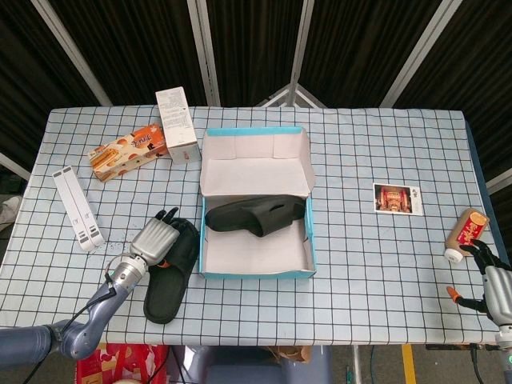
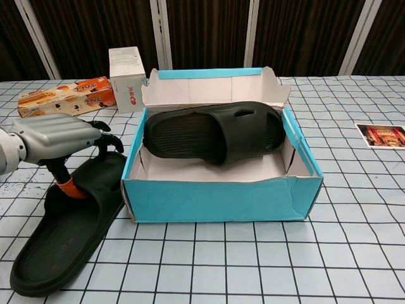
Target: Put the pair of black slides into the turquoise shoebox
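The turquoise shoebox [image 1: 256, 274] [image 2: 221, 199] stands open at the table's middle, its lid flap up at the back. One black slide [image 1: 256, 214] [image 2: 212, 132] lies inside it, propped against the back. The other black slide [image 1: 170, 272] [image 2: 60, 240] lies on the table just left of the box. My left hand [image 1: 154, 238] [image 2: 54, 136] grips that slide's strap end, fingers over the strap and the orange-tipped thumb on the footbed. Down at the table's front right corner, my right hand [image 1: 492, 280] holds nothing, its fingers apart.
A white carton [image 1: 177, 124] and an orange snack box [image 1: 126, 151] stand behind the shoebox to the left. A white folding stand [image 1: 77, 207] lies at the left edge. A photo card [image 1: 397, 198] and a brown bottle [image 1: 466, 234] lie on the right side.
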